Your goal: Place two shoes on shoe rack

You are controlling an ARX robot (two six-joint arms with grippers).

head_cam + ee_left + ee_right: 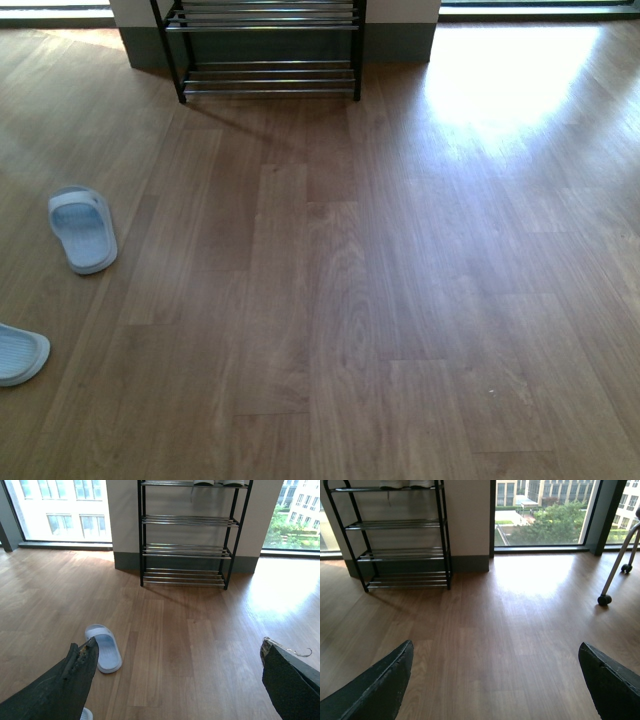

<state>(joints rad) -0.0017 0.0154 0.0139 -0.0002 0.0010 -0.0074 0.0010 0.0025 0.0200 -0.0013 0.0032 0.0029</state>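
- No text, brand, number or sign can be read in any of the views.
- The light-blue slide sandal [83, 230] at the left of the front view has a plain strap and sole, with no legible mark.
- The shoe rack [187, 550] at the top centre of the left wrist view carries no readable label on its frame or bars.
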